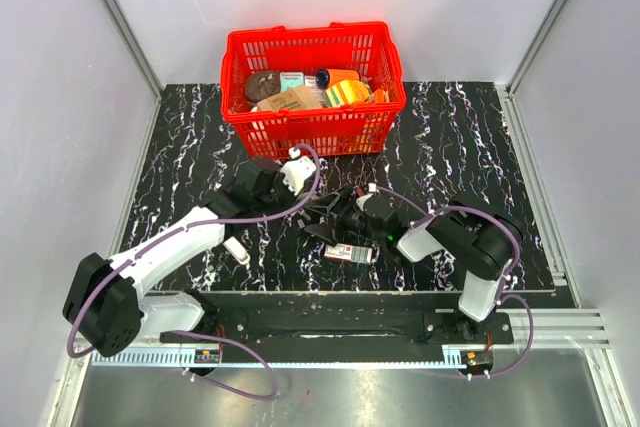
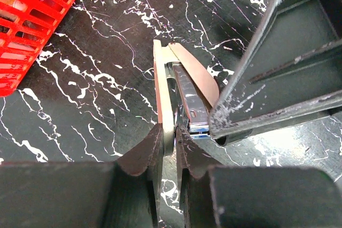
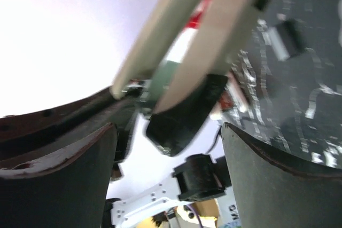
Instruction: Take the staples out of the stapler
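Note:
The stapler (image 2: pixel 163 86) stands splayed open above the black marbled table. Its pale lower arm is pinched between the fingers of my left gripper (image 2: pixel 170 137), which is shut on it. The silvery metal channel (image 2: pixel 188 97) lies bare beside that arm; I cannot make out any staples in it. One dark finger of my right gripper (image 2: pixel 267 89) touches the channel's near end. In the right wrist view, blurred, the stapler's pale arms (image 3: pixel 176 41) slant above my right gripper (image 3: pixel 168 126), which is open wide. From above, both grippers (image 1: pixel 322 209) (image 1: pixel 352 217) meet mid-table and hide the stapler.
A red basket (image 1: pixel 313 125) full of groceries stands at the back centre. A small red-black-white box (image 1: pixel 350 252) lies just in front of the grippers. A short white oblong piece (image 1: pixel 237 250) lies beside the left arm. Grey walls enclose the table.

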